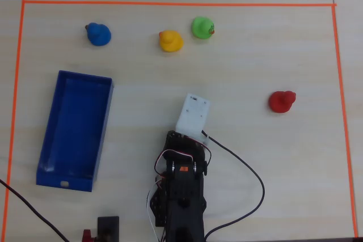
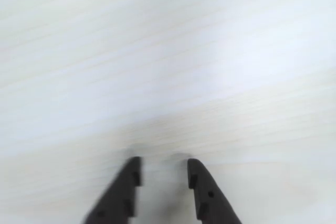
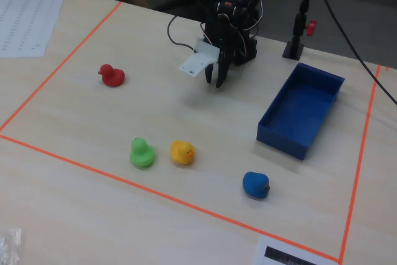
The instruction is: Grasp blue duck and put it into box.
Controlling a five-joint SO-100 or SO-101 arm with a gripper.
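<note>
The blue duck [image 1: 98, 34] stands on the pale wood table at the far left of the overhead view, above the box; in the fixed view it [image 3: 255, 185] is near the front tape line. The dark blue box [image 1: 74, 123] lies empty to the left of the arm, and it also shows in the fixed view [image 3: 301, 107]. My gripper [image 3: 216, 82] points down just above bare table near the arm's base, far from the duck. In the wrist view the gripper [image 2: 165, 163] is open, with only table between its black fingers. In the overhead view a white wrist mount [image 1: 193, 114] hides the fingers.
A yellow duck [image 1: 170, 41], a green duck [image 1: 202, 27] and a red duck [image 1: 281, 101] stand on the table. Orange tape [image 1: 170, 4] frames the work area. A black cable [image 1: 249, 168] loops right of the arm. A stand [image 3: 294, 48] is behind the box.
</note>
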